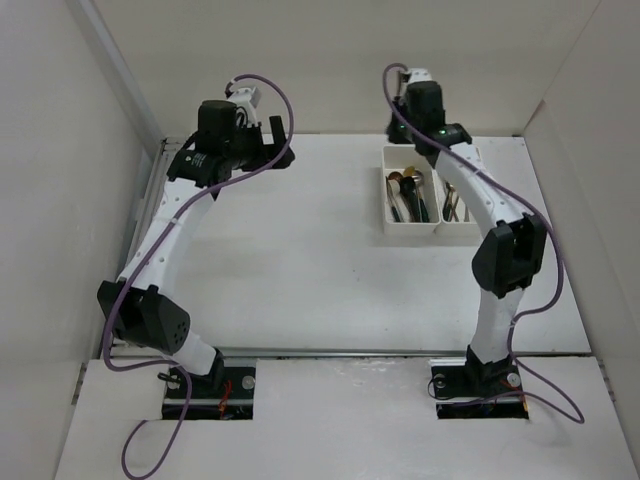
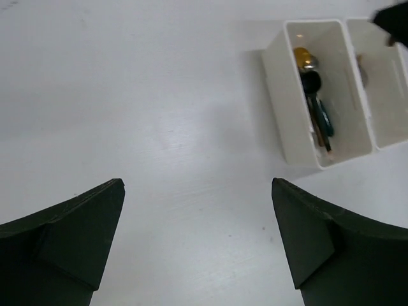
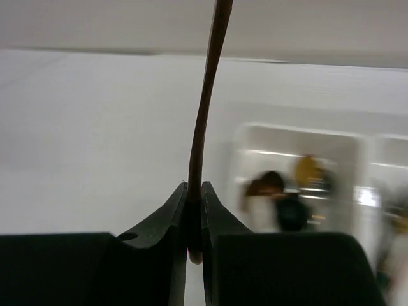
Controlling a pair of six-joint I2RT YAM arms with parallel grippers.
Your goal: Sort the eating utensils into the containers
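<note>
Behind the right gripper (image 3: 194,188), clenched on a thin brown utensil handle (image 3: 207,95) cut off at the frame top, the containers (image 3: 293,131) blur; left gripper (image 2: 197,185) gapes empty above tabletop (image 2: 127,95).

The left arm (image 1: 165,235) arches forward on its side, and the left gripper (image 2: 197,245) has its jaws spread wide. The right arm (image 1: 480,195) stretches far forward; the right gripper (image 3: 194,191), blurred, seems pinched on a slim brown handle (image 3: 207,95).

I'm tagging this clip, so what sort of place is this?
Likely a robotics lab test cell, not a kitchen: left arm and right arm bolted to a white table, plain white walls boxing it in, cutlery lying in white bins.
</note>
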